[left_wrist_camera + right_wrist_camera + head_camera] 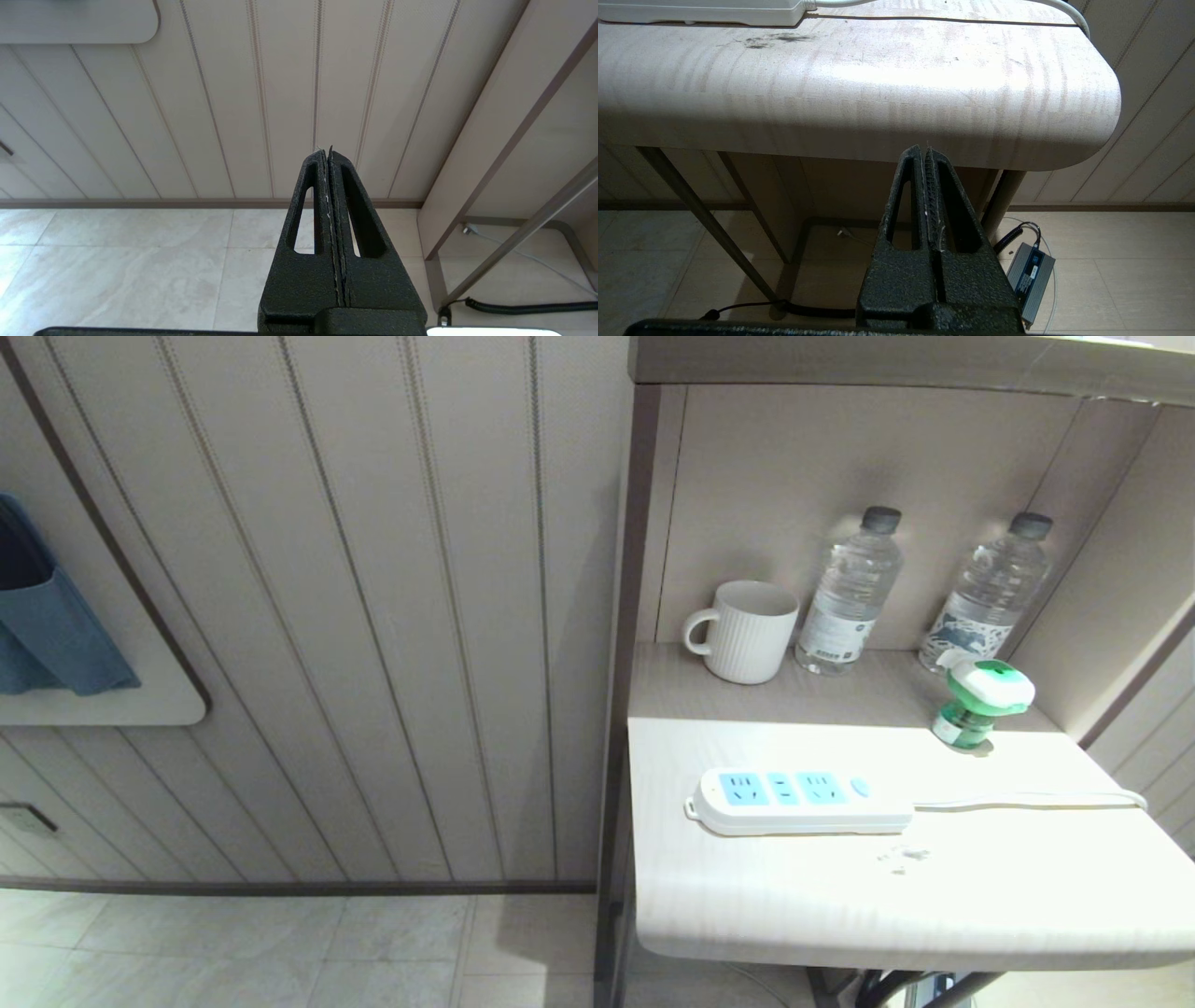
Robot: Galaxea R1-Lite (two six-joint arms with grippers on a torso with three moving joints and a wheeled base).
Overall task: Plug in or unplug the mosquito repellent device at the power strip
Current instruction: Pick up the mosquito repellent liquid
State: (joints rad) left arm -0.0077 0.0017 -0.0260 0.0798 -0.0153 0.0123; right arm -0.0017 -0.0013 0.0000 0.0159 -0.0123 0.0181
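Two water bottles (850, 588), one mug (747, 630)

Power strip (798, 800) lies on the bench (934, 896) toward its front, cord (1027, 800) trailing right to the edge. Mosquito repellent device (980, 702) stands behind it, to the right, apart from it. Against the back wall: mug (745, 631) left, two water bottles (850, 593) (990, 595) to its right.

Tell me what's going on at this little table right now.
Nothing is being handled yet. The mosquito repellent device stands unplugged behind the power strip, whose three sockets are empty. The left pincer is shut, low over the floor by the wall panelling; the right pincer is shut too, below the front edge of the table. A mug and two water bottles stand behind.
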